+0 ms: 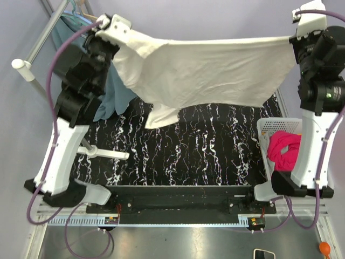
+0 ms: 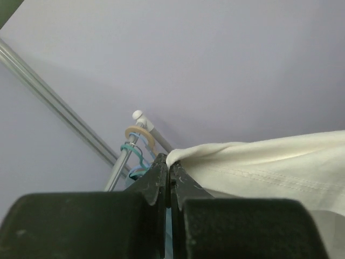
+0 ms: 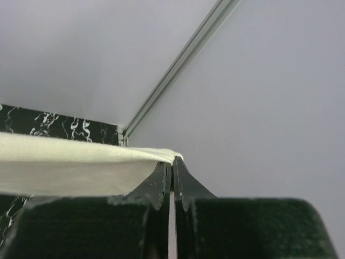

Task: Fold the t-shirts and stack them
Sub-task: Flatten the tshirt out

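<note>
though veined, black table [image 1: 205, 148], lilac walls [image 1: 205, 16]

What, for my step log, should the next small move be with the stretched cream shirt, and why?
Probably lower both arms together toward the black white-veined table, keeping the large cream cloth t-shirt taut, so it lands flat for folding. The left pincer and right pincer are each shut on an upper corner, and the shirt hangs stretched between them, unfolded.
</note>
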`<action>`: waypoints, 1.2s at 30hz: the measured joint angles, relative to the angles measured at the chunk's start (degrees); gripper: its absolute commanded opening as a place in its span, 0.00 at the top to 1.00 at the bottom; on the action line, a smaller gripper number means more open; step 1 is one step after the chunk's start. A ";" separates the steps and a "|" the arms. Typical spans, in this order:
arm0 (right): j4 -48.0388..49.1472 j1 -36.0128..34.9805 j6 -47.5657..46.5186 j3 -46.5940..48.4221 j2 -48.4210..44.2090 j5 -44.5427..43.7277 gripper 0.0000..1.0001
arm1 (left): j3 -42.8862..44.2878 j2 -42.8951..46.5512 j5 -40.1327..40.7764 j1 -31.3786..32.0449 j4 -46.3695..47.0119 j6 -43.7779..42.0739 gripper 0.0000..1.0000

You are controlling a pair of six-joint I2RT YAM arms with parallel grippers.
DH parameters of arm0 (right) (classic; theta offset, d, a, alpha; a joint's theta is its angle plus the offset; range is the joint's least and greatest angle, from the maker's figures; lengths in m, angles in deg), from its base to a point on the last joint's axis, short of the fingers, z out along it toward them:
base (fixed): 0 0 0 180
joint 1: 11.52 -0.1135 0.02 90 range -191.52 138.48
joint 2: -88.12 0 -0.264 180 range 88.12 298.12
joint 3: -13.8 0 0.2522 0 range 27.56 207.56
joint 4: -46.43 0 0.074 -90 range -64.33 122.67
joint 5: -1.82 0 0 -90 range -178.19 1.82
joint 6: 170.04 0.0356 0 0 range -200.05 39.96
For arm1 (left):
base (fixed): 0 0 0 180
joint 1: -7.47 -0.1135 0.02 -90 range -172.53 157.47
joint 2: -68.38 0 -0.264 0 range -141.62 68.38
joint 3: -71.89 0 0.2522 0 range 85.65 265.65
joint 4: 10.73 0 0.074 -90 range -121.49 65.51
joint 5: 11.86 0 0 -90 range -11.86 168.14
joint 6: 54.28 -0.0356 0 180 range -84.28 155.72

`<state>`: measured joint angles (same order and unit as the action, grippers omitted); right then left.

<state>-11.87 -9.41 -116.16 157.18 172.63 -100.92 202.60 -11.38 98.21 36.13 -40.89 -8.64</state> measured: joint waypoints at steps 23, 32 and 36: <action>-14.60 -0.13 -1.73 -0.33 -18.12 5.38 1.00 | -10.95 20.72 1.01 3.65 -0.72 -4.63 1.00; -6.40 -0.11 -2.62 -0.22 -1.57 2.12 1.00 | 10.62 -9.88 1.81 -6.97 6.19 -3.10 1.00; -5.99 -0.13 -2.99 13.66 12.33 1.05 1.00 | 19.12 -21.16 1.81 -9.60 6.99 -3.26 1.00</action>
<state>-17.86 -9.54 -119.16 170.84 184.96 -99.87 221.72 -32.54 100.03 26.54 -33.90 -11.90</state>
